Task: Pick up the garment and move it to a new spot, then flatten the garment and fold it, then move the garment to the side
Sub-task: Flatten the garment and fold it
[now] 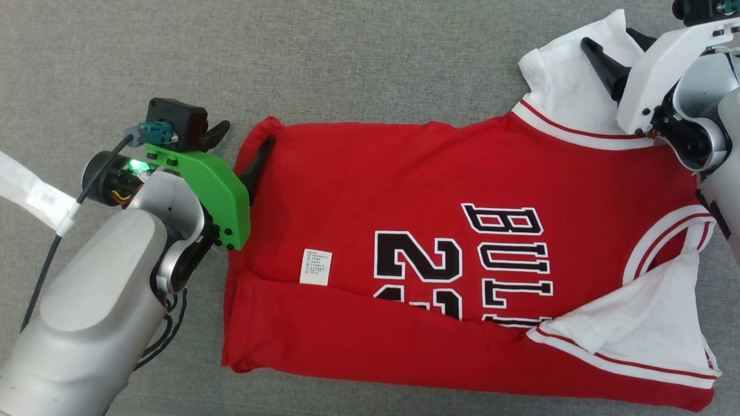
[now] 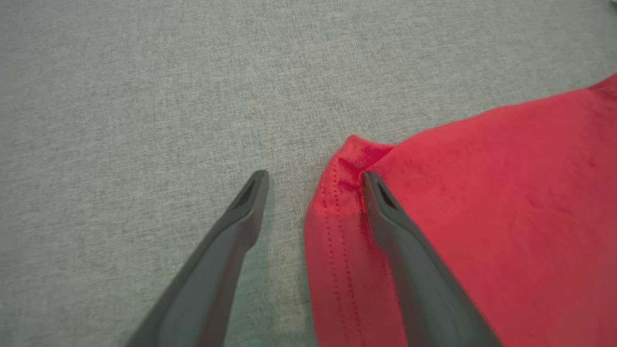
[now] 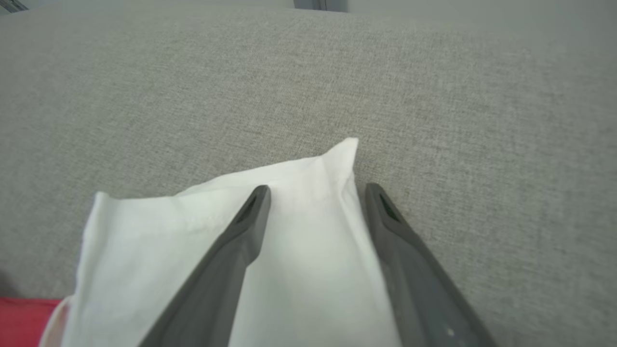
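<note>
Grey fabric (image 1: 404, 58) surrounds the garment (image 1: 404, 173), left tool (image 1: 245, 133) and right tool (image 1: 610, 39).

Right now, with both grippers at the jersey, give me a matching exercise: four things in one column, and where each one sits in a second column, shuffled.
Column one:
1. left gripper
2. right gripper
3. care label
4. folded red flap

Column two:
A. open, astride the white sleeve edge
B. on red cloth beside the digits
C. open, astride the red hem corner
D. covering part of the digits

Pairs: 1-C, 2-A, 3-B, 4-D
</note>
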